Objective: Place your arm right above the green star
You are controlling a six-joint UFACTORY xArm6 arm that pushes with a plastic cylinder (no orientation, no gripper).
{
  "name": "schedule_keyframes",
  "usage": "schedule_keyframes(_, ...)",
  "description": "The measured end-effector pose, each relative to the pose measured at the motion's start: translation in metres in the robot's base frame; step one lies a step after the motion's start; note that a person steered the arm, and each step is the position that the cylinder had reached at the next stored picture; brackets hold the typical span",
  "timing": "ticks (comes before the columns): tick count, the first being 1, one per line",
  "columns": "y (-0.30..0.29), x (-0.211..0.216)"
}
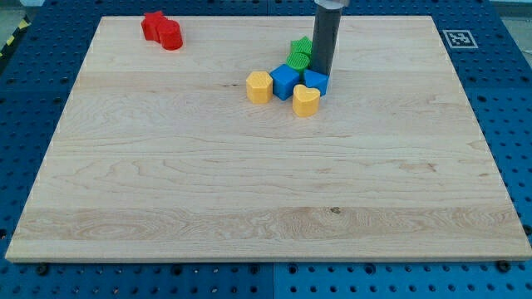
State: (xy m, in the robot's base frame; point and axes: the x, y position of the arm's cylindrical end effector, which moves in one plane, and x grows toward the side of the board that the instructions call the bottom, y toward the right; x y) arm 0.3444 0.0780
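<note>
Green star [300, 52] sits just left of my tip [321, 73], which touches a blue block [315, 80]; no claw shows.

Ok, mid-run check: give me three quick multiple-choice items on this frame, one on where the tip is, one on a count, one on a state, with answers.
1. Where is my tip?
A. By the red blocks at the view's top left
B. In the central cluster, beside the green blocks
C. At the board's bottom edge

2. How many yellow blocks are there?
A. One
B. Two
C. Four

3. How do the red blocks lie relative to the cluster?
A. Pressed against it
B. Stacked on it
C. Apart from it, on their own

Answers:
1 B: the rod comes down just right of the green blocks, by a blue block.
2 B: one yellow block lies left of the other blue block, and one yellow block lies at the cluster's bottom.
3 C: bare wooden board separates them from the cluster.
</note>
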Motion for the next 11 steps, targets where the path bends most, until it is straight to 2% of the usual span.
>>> schedule_keyframes(1, 0.002, 0.000)
schedule_keyframes(2, 0.039, 0.002)
schedule_keyframes(3, 0.084, 0.025)
schedule_keyframes(5, 0.124, 0.160)
schedule_keyframes(6, 0.125, 0.173)
schedule_keyframes(7, 0.122, 0.171)
schedule_keyframes(8, 0.114, 0.142)
schedule_keyframes(10, 0.109, 0.053)
schedule_keyframes(11, 0.107, -0.005)
